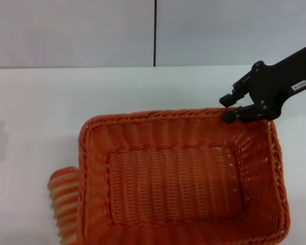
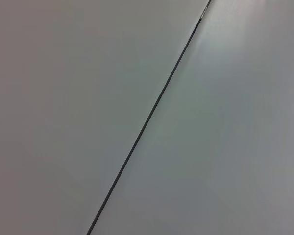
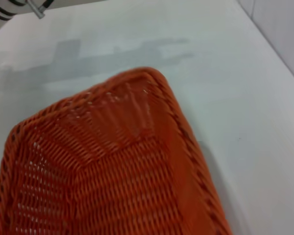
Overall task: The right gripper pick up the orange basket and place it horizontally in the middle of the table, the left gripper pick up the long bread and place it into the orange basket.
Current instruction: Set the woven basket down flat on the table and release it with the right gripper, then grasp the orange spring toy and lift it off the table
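The orange basket (image 1: 183,178) stands lengthwise across the white table (image 1: 41,112), its hollow empty. My right gripper (image 1: 227,108) is at the basket's far right corner, just starting to open, one finger outside the braided rim and the other inside it. Table shows between the fingers. The right wrist view looks down into the orange basket (image 3: 112,171) and one rounded corner of it; my own fingers do not show there. The long bread (image 1: 64,204), striped orange and cream, lies on the table against the outside of the basket's left wall. The left gripper is out of view.
A grey back wall with a dark vertical seam (image 1: 155,33) rises behind the table. The left wrist view shows only that grey wall and its seam (image 2: 147,122). Bare tabletop (image 3: 235,88) stretches beyond and to the left of the basket.
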Available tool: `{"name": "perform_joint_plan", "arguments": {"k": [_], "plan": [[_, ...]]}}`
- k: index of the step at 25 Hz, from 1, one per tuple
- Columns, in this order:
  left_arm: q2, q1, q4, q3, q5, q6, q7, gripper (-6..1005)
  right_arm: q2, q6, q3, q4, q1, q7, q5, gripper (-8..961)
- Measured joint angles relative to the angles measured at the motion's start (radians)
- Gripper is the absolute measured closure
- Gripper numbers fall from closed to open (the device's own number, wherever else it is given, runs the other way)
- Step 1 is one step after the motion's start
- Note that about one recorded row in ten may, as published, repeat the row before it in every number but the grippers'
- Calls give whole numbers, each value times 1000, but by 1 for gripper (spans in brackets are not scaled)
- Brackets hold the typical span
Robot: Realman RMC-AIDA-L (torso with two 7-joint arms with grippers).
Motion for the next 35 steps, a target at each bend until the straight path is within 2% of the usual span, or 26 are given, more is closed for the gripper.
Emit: {"name": "perform_joint_plan", "arguments": {"k": [2, 6, 8, 9, 12, 13, 14, 17, 18, 19, 22, 23, 24, 28, 31, 33, 35], "plan": [[0, -1, 0, 1, 0, -2, 0, 367, 0, -8, 0, -3, -4, 1, 0, 771], [0, -3, 1, 5, 0, -3, 3, 367, 1, -23, 15, -10, -15, -2, 0, 635], [2, -3, 6, 15, 0, -2, 3, 367, 1, -28, 86, -13, -30, -22, 4, 567], [4, -3, 9, 27, 0, -1, 1, 367, 1, -28, 86, -13, -30, -22, 4, 528], [10, -5, 23, 64, 0, 5, -5, 367, 8, -30, 235, -7, -63, -70, 43, 413], [12, -10, 42, 77, 0, 7, -19, 367, 14, -38, 370, 21, -101, -113, 107, 374], [12, -10, 42, 77, 0, 7, -19, 368, 14, -38, 370, 21, -101, -113, 107, 366], [15, -41, 142, 132, 0, 13, -104, 368, 13, -82, 548, 121, -172, -160, 250, 344], [17, -52, 174, 155, 0, 15, -129, 368, 7, -125, 638, 210, -225, -191, 357, 336], [19, -62, 203, 176, 0, 16, -147, 368, 7, -125, 638, 210, -225, -191, 357, 337], [26, -105, 324, 290, 0, 16, -219, 368, 5, -179, 738, 327, -313, -268, 512, 339], [31, -131, 400, 383, 0, 10, -257, 368, 20, -200, 788, 365, -366, -311, 595, 340], [31, -131, 400, 383, 0, 10, -257, 368, 20, -200, 788, 365, -366, -311, 595, 341], [42, -139, 526, 515, 0, -13, -295, 368, 58, -220, 878, 429, -460, -400, 712, 344], [54, -130, 557, 563, 0, -30, -340, 368, 60, -223, 909, 453, -478, -407, 716, 346], [75, -114, 576, 638, 0, -44, -396, 368, 56, -221, 943, 474, -502, -406, 718, 348], [81, -109, 577, 658, 0, -45, -404, 367, 55, -222, 954, 476, -507, -405, 719, 349]]}}
